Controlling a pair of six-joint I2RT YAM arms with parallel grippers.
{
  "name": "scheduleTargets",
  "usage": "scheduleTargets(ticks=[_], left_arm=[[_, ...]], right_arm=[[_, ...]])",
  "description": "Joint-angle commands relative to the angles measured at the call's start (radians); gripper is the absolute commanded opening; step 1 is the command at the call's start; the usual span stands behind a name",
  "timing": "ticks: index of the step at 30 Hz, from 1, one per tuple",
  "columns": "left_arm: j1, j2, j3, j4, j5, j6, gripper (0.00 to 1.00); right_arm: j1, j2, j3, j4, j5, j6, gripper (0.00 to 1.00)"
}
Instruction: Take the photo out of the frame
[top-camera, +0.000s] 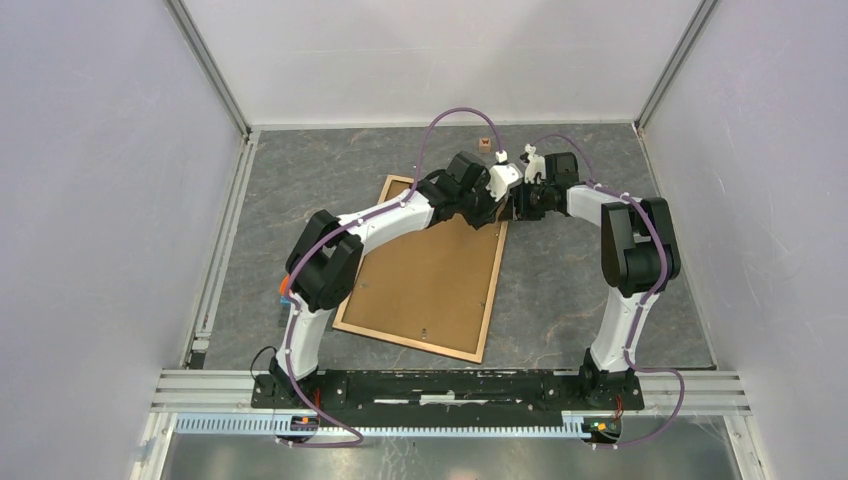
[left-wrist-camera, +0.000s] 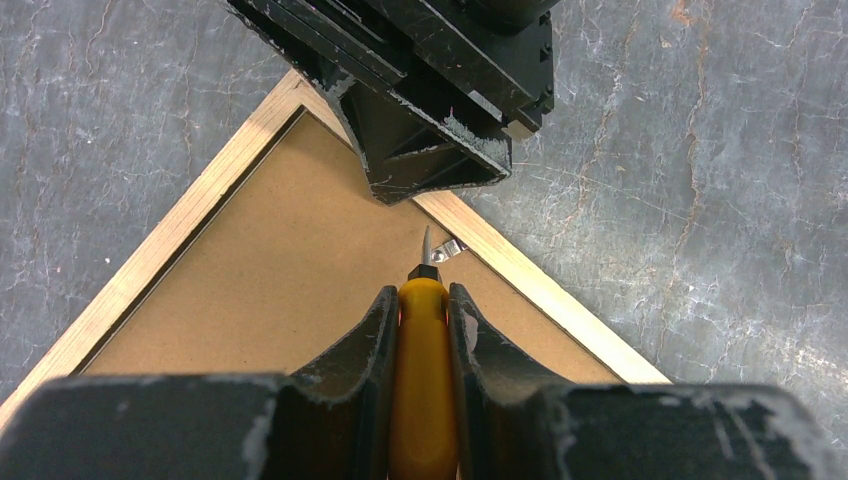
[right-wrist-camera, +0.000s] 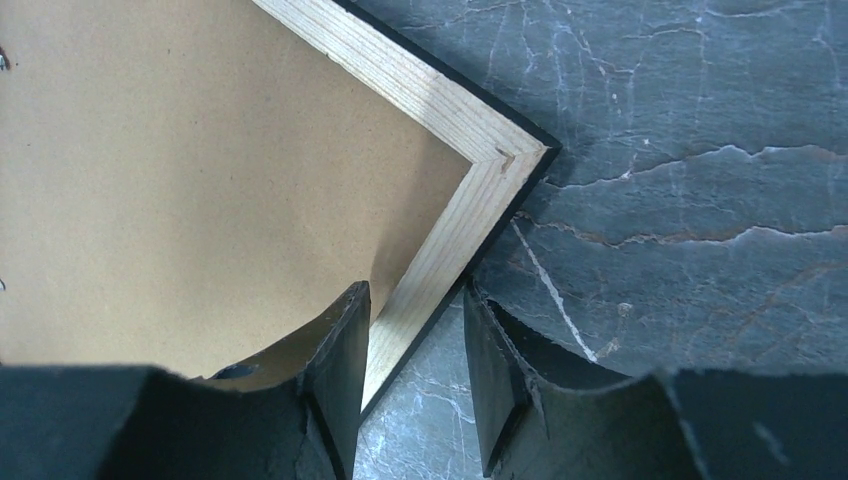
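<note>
Left gripper (left-wrist-camera: 422, 300) clenched on a yellow tool (left-wrist-camera: 422, 400), whose metal tip is close beside a small metal tab (left-wrist-camera: 448, 250) near the frame's far right corner. Right gripper (right-wrist-camera: 412, 295) straddles the wooden rim just beside that corner, jaws parted. Both arms reach forward and bend inward, meeting there. Frame (top-camera: 430, 280) lies flat, brown back up, its long axis running away from the bases with the far end leaning slightly right. Grey marbled table (top-camera: 560, 300); plain pale walls (top-camera: 100, 200).
</note>
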Motion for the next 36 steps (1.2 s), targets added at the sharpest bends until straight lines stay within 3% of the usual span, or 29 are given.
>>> scheduleTargets(ticks=[1, 16, 24, 36], left_arm=[[-0.004, 0.000, 0.042, 0.004, -0.016, 0.027, 0.02], [-0.030, 0.031, 0.055, -0.080, 0.011, 0.068, 0.02], [-0.041, 0.027, 0.079, -0.160, 0.039, 0.159, 0.02], [-0.043, 0.025, 0.099, -0.256, -0.049, 0.246, 0.02]], right_arm=[[0.004, 0.033, -0.002, -0.009, 0.035, 0.000, 0.45], [0.005, 0.036, 0.005, -0.009, 0.028, 0.001, 0.43], [0.005, 0.037, -0.001, -0.015, 0.038, -0.008, 0.42], [0.006, 0.034, 0.001, -0.016, 0.040, -0.009, 0.42]])
